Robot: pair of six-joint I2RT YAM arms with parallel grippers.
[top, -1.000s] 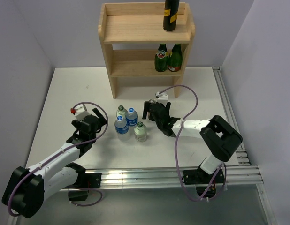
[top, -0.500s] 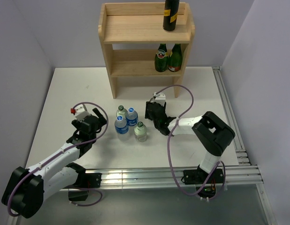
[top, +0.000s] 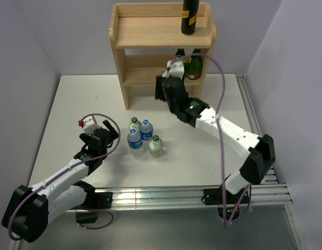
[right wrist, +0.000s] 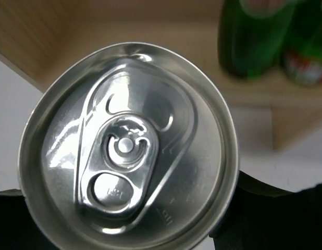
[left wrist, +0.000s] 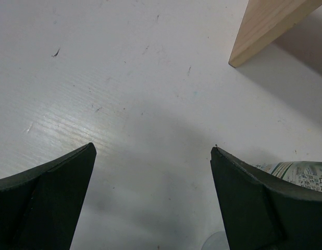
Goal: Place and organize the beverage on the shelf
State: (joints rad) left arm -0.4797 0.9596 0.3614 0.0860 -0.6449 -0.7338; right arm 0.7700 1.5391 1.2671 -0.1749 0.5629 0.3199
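Observation:
My right gripper (top: 163, 89) is shut on a dark can, whose silver pull-tab top (right wrist: 128, 146) fills the right wrist view. It is held in the air in front of the light wood shelf (top: 160, 40), level with the lower board. A second dark can with a yellow band (top: 189, 17) stands on the top board. Two blue-labelled water bottles (top: 134, 140) (top: 146, 129) and two green-capped bottles (top: 134, 123) (top: 156, 147) stand grouped on the table. Just left of them my left gripper (top: 101, 136) rests open and holds nothing; a bottle label (left wrist: 301, 171) shows beside its right finger.
Two dark green glass bottles with red labels (top: 196, 63) stand at the right end of the lower board, partly behind my right arm and close behind the held can (right wrist: 255, 41). A shelf leg (left wrist: 265, 28) stands ahead of the left gripper. A rail edges the table's right side (top: 252, 112).
The right gripper shut on the can beside the bottle group, then lifted it up and back toward the shelf's lower board. The left arm has not moved.

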